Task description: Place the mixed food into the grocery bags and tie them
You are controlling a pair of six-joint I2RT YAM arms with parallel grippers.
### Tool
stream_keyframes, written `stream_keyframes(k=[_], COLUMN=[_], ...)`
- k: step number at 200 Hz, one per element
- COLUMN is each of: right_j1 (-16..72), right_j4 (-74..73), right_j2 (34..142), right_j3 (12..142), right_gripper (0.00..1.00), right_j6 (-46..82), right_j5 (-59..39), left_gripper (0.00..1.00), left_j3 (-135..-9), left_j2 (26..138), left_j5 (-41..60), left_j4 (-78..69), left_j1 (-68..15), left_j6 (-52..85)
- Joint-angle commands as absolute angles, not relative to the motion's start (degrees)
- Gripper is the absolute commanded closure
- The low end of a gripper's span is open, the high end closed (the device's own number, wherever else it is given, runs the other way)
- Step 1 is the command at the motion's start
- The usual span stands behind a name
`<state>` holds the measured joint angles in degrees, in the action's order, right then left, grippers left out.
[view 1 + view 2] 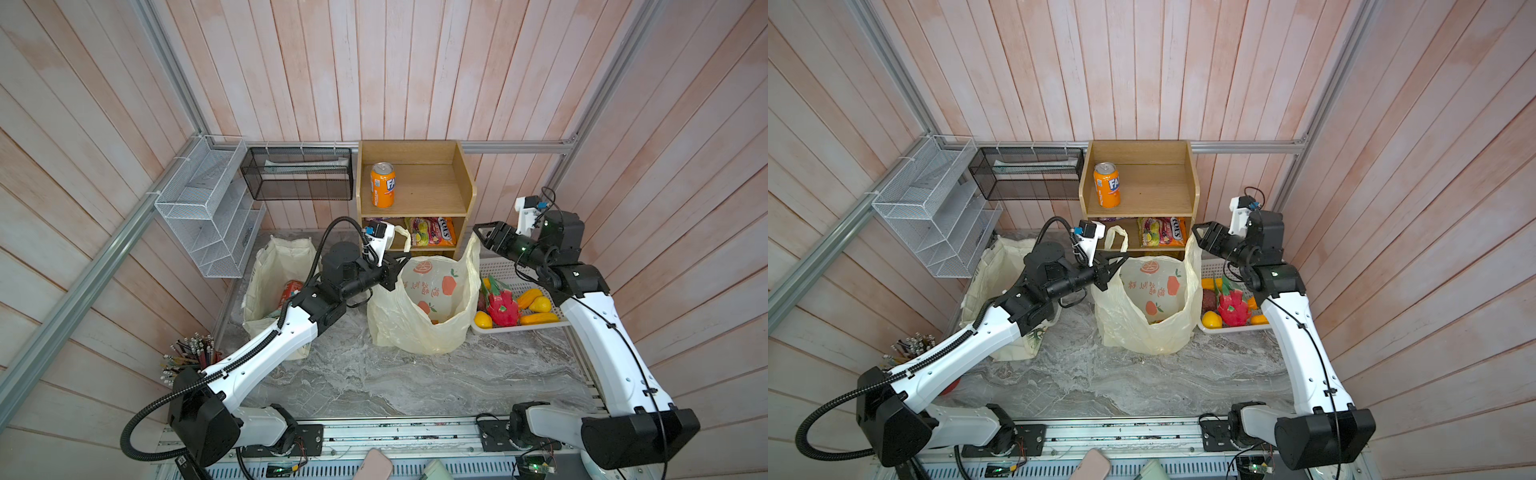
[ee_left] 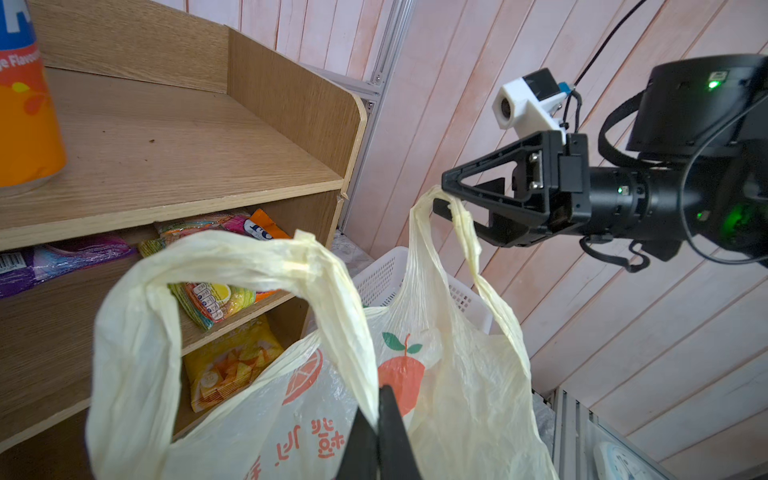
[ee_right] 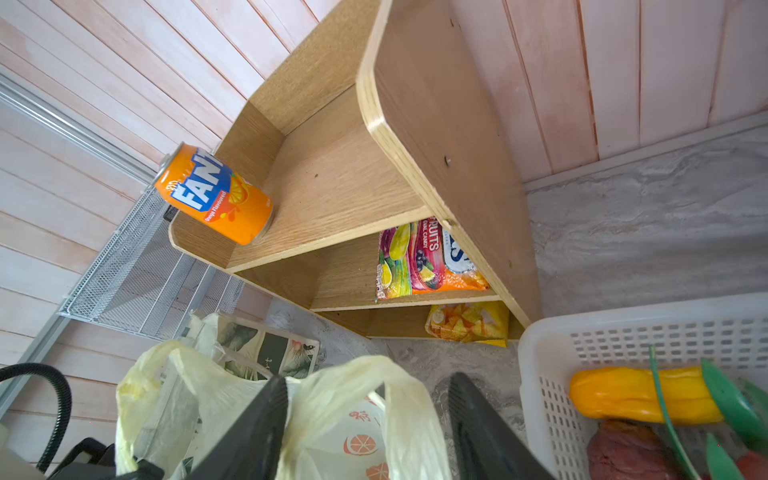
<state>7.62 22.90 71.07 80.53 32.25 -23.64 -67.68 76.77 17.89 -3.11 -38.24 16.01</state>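
The pale-yellow plastic grocery bag (image 1: 424,307) (image 1: 1142,316) printed with oranges stands open in the middle of the table. My left gripper (image 2: 380,392) (image 1: 399,264) is shut on its left handle (image 2: 249,266), pinching the film between the fingertips. My right gripper (image 3: 368,380) (image 1: 478,232) is open at the bag's right side, and the right handle loop (image 3: 353,374) (image 2: 432,199) lies loose between its spread fingers. The cream canvas tote (image 1: 270,270) (image 1: 988,270) stands at the left, partly behind my left arm. A red can (image 1: 291,291) lies inside it.
A wooden shelf (image 1: 415,208) stands at the back with an orange soda can (image 1: 382,185) on top and snack packets (image 1: 432,230) below. A white perforated basket (image 1: 519,328) of toy fruit sits right of the bag. Wire racks (image 1: 208,208) hang at the back left, near a pencil cup (image 1: 191,353).
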Motion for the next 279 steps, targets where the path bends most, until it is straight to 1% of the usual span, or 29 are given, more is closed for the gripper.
stream_keyframes(k=[1, 24, 49, 65, 91, 107, 155, 223, 242, 254, 262, 279], right_j1=[7.56, 9.41, 16.51, 20.52, 25.82, 28.53, 31.35, 33.56, 33.77, 33.83, 33.81, 33.73], right_j4=[25.03, 25.53, 27.45, 27.84, 29.09, 30.67, 31.97, 29.89, 29.18, 28.8, 28.67, 28.71], right_j2=[68.85, 69.51, 73.39, 76.55, 82.01, 85.15, 89.29, 88.32, 88.0, 87.98, 88.06, 88.53], right_j3=[84.56, 88.56, 94.48, 97.58, 102.51, 105.14, 106.31, 101.94, 100.83, 100.54, 100.57, 101.89], right_gripper=[0.37, 0.37, 0.36, 0.34, 0.3, 0.3, 0.31, 0.4, 0.45, 0.51, 0.6, 0.82], right_j6=[29.29, 29.0, 26.8, 26.13, 24.96, 23.78, 23.16, 25.08, 25.57, 25.89, 25.95, 25.85], right_j5=[-24.15, -25.53, -23.24, -22.46, -22.21, -21.01, -21.22, -22.8, -23.07, -23.12, -23.12, -22.54], left_gripper=[1.0, 1.0, 1.0, 1.0, 1.0, 1.0, 1.0, 1.0, 1.0, 1.0, 1.0, 1.0], left_j3=[-66.48, -65.32, -65.19, -65.18, -65.0, -64.96, -65.03, -65.4, -65.65, -65.62, -65.66, -65.7], left_j2=[76.05, 75.28, 75.16, 75.1, 74.63, 74.51, 74.27, 74.62, 74.73, 74.72, 74.73, 74.79], left_j5=[20.35, 20.38, 20.47, 20.46, 20.41, 20.6, 20.84, 21.16, 21.13, 21.14, 21.23, 21.23], left_j4=[-5.54, -6.41, -6.42, -6.27, -6.05, -6.02, -6.14, -6.23, -6.3, -6.3, -6.26, -5.83], left_j1=[-38.03, -38.05, -38.04, -38.0, -38.02, -38.05, -37.99, -37.97, -37.95, -37.92, -37.88, -37.78], left_j6=[14.85, 15.03, 15.08, 14.81, 14.52, 14.43, 13.99, 13.24, 13.16, 13.09, 13.12, 12.93])
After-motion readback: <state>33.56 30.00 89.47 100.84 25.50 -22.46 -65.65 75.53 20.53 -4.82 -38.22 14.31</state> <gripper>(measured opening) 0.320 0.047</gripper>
